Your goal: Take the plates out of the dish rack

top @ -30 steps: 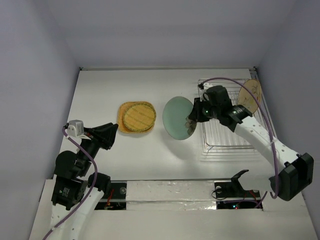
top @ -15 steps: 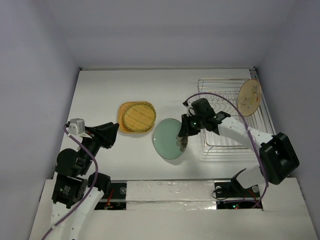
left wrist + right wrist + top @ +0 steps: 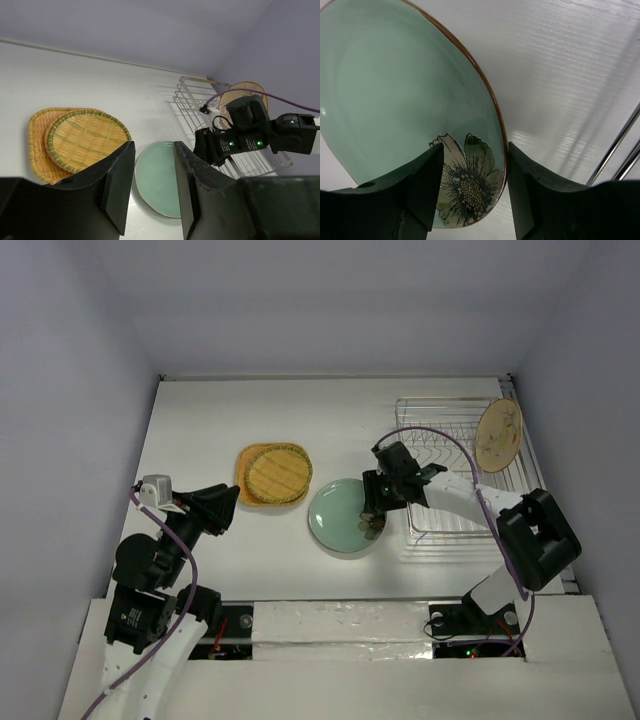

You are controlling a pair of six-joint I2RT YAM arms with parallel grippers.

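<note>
Top external view has the right arm bent at its elbow beside the near right corner of the dish rack. Its forearm runs leftward over the rack's near left part, with the wrist tipped down just left of the rack. The right gripper sits over the rack-side edge of the pale green plate, which lies flat on the surface just left of the rack. In the right wrist view the gripper's fingers stand wide apart with the plate's flower-painted rim between them, not pinched: the gripper is open.

A tan floral plate stands on edge in the rack's far right corner. Farther left of the rack than the green plate, the yellowish ribbed plate rests on top of the orange woven-look plate.

Well left of the rack, the left arm is folded close over its base, its forearm raised and aimed toward the rack. The left gripper hangs above the surface with its jaws parted and nothing between them.
</note>
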